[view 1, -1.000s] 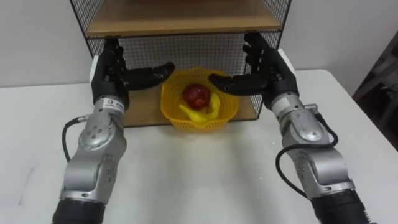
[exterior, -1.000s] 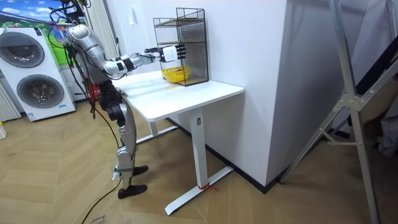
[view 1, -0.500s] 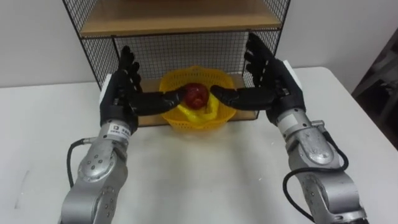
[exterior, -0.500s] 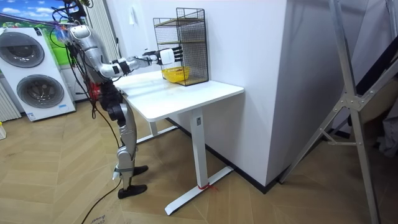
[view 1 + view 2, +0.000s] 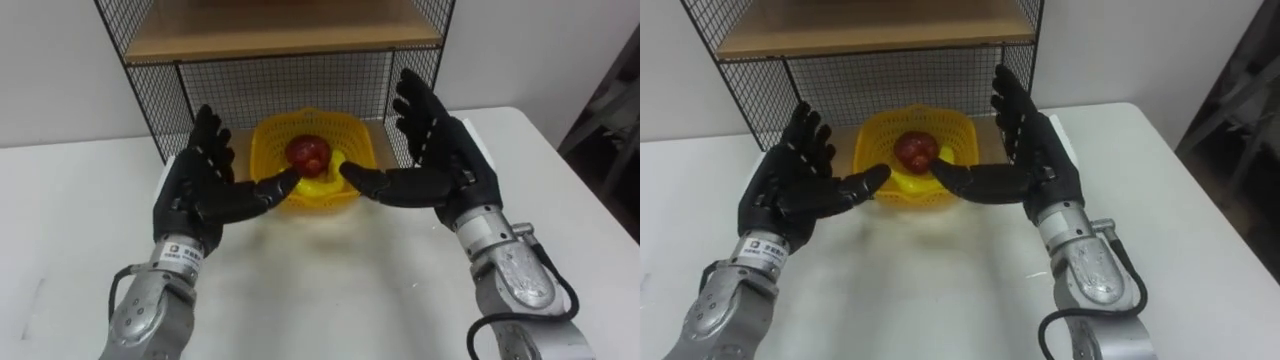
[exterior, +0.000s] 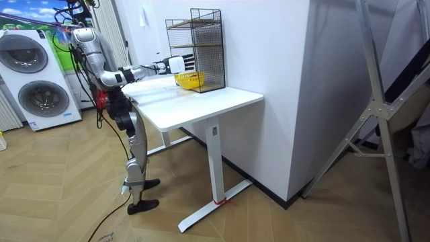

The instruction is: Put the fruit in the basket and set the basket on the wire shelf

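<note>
- Yellow basket (image 5: 268, 135): I see it in the bottom bay of the wire shelf (image 5: 290, 80), at the front of the bay, carrying a red apple (image 5: 307, 153) and a banana (image 5: 328, 180).
- Handling, by my judgement: the basket looks like thin openwork plastic. It is light in itself, slightly springy at the wall, and most of its weight is fruit. The apple is smooth and round and would roll if the basket tipped.
- Where I would grip: the rim on two opposite sides, one hand to each, keeping the basket level. A hard squeeze would probably bow the wall.
- Left hand (image 5: 200, 190): released, fingers spread and raised, thumb pointing inward towards the basket's near rim. It holds nothing.
- Right hand (image 5: 445, 165): likewise released and empty, palm facing the left hand, thumb reaching inward.
- Both hands hover above the white tabletop (image 5: 330, 280), in front of the basket. I cannot tell whether either thumb tip touches it.
</note>
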`<state>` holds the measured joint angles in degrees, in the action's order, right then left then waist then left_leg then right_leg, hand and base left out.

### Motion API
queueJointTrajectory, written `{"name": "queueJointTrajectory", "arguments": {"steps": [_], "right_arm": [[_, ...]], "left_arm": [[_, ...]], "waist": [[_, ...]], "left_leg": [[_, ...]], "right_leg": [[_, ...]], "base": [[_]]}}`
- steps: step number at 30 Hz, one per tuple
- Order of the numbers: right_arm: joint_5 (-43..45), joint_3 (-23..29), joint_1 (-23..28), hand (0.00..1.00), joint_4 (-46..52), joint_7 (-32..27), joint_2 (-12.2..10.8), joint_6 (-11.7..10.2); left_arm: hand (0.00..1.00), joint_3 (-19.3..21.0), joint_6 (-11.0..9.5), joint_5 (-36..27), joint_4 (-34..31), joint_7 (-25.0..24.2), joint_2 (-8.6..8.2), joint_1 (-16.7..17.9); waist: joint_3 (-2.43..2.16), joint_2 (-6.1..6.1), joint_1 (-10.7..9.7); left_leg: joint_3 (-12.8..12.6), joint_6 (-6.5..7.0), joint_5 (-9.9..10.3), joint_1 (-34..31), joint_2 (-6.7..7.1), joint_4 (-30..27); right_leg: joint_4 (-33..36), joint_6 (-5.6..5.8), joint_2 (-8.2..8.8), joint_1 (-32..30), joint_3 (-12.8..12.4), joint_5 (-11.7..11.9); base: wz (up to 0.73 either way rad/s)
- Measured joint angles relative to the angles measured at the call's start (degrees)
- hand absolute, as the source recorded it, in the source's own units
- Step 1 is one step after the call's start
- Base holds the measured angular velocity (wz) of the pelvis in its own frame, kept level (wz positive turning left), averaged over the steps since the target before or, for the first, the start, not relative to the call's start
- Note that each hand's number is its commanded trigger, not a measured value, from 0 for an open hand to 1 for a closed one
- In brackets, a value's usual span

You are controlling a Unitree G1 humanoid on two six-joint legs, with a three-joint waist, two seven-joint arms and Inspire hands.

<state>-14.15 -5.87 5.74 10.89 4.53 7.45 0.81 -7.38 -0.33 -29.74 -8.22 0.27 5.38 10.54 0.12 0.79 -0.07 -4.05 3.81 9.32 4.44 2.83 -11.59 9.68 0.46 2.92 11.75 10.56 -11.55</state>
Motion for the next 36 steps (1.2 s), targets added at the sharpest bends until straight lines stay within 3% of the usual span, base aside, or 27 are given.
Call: {"name": "queueJointTrajectory", "arguments": {"steps": [5,11,16,21,28,31,34,36], "right_arm": [[-0.02,-1.37,3.47,0.0,0.29,-0.04,0.07,-0.91],[-0.04,-1.16,10.79,0.0,0.29,-1.0,0.02,-4.71],[0.2,2.15,12.56,0.0,0.65,-4.72,-0.02,-7.34],[1.84,7.94,12.56,0.0,1.79,-11.12,0.03,-11.45],[3.61,17.02,12.51,0.0,3.54,-21.36,0.21,-13.95],[3.81,21.48,12.28,0.0,6.1,-27.75,2.72,-14.79],[4.73,27.38,11.49,0.0,6.16,-32.77,5.73,-16.35],[5.81,31.05,11.04,0.0,6.17,-35.65,6.31,-16.71]], "left_arm": [[0.0,-0.68,-0.43,0.15,-0.11,0.09,0.57,3.61],[0.0,1.94,-3.04,2.27,-0.38,2.24,0.98,8.77],[0.0,6.44,-7.25,6.7,-3.35,7.84,0.26,8.98],[0.0,14.19,-13.4,6.95,-8.27,16.55,-0.22,10.66],[0.0,27.15,-15.65,8.23,-10.7,29.37,-0.13,10.51],[0.0,32.92,-18.63,9.17,-13.37,34.98,0.92,10.4],[0.0,37.96,-19.91,12.54,-13.46,39.52,2.28,10.1],[0.0,41.43,-20.01,14.0,-13.46,42.06,2.79,9.94]], "waist": [[0.01,0.14,0.5],[-0.15,-0.06,1.19],[-0.2,-0.3,2.08],[-0.29,-0.35,2.58],[-0.39,-0.78,3.98],[-0.35,-1.09,4.16],[-0.21,-0.99,4.59],[-0.08,-0.82,4.61]], "left_leg": [[0.25,-0.03,-0.01,-0.19,-0.05,-0.04],[0.35,-0.03,-0.01,-1.01,-0.01,-0.38],[1.12,-0.04,0.0,-2.18,0.03,-1.15],[1.18,-0.05,-0.01,-1.67,0.05,-1.08],[1.88,-0.08,0.0,-2.19,0.2,-1.11],[2.65,-0.07,-0.04,-2.28,0.53,-1.1],[2.79,-0.06,-0.04,-2.29,0.63,-1.07],[2.85,-0.07,-0.03,-2.36,0.59,-1.08]], "right_leg": [[-0.02,0.0,-0.02,-0.08,0.57,0.0],[0.08,-0.01,-0.02,-0.8,0.56,0.01],[0.11,-0.1,-0.17,-1.36,0.77,0.13],[0.0,-0.08,-0.15,-1.19,1.04,0.15],[0.08,-0.1,-0.17,-1.69,1.38,0.16],[0.02,-0.02,-0.02,-1.71,2.02,0.11],[0.02,0.05,0.02,-1.73,2.1,0.06],[-0.09,0.06,0.0,-1.78,2.06,0.03]], "base": [[0.03],[0.0],[0.05],[0.0],[0.03],[0.1],[0.03],[0.0]]}}
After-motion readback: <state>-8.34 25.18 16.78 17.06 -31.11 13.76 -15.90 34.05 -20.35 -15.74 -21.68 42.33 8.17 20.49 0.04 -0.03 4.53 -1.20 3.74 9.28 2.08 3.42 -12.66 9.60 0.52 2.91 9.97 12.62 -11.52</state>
